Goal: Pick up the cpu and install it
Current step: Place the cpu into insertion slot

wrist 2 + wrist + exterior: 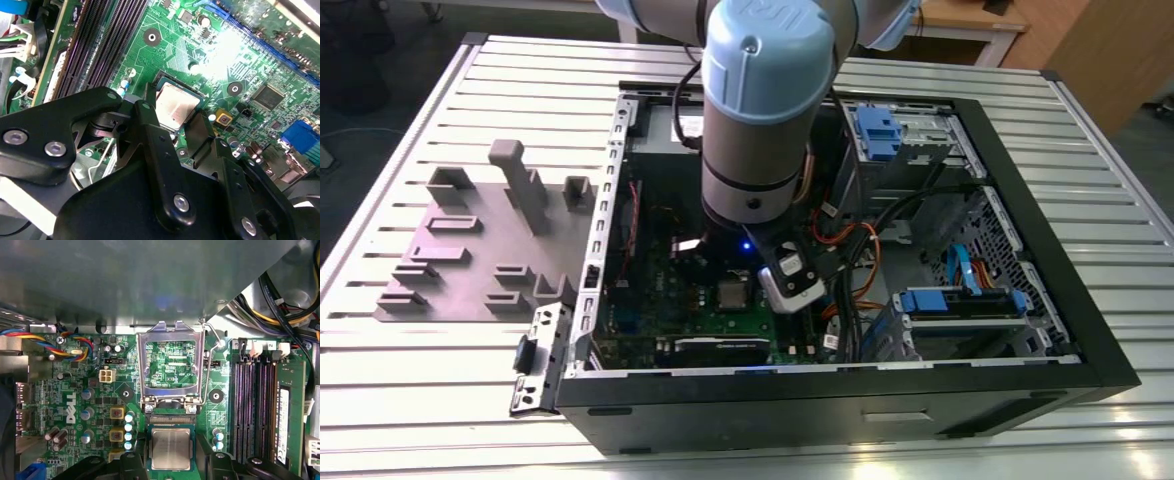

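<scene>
Closed on the cpu (pixel 170 449), the hand (pixel 176 459) grips it by its edges; a tilt of the fingers could skew it in the socket (pixel 170 420).

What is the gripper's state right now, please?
Gripper: closed, with a finger on either side of the cpu, clamped on it.

Robotics lab or workshop: open computer case (pixel 854 400) on slatted aluminium workbench (pixel 440 400), gray fixture tray (pixel 487 235) alongside, robot arm (pixel 754 120) overhead, wooden furniture (pixel 1094 50) behind.
</scene>
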Controlling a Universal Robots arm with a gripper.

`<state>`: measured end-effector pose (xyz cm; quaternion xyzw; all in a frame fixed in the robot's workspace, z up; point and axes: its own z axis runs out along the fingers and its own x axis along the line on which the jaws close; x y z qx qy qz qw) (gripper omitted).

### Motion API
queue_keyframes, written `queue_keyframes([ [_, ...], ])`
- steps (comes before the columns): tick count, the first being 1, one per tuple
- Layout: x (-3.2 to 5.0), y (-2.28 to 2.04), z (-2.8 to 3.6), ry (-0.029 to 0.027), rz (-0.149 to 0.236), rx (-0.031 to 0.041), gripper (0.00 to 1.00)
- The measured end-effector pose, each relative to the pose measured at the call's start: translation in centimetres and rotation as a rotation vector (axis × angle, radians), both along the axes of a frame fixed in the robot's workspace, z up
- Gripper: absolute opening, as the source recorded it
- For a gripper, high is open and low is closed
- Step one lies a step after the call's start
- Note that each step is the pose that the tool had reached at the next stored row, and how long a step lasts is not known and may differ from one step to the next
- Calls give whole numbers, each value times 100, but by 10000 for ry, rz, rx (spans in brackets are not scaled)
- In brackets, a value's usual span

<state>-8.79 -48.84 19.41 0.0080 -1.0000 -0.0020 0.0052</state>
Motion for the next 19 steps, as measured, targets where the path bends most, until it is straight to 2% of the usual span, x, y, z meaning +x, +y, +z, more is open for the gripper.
queue_keyframes([
  [4,-3,5,-12,-1,0,73,47],
  [19,-5,4,-52,2,81,109,47],
])
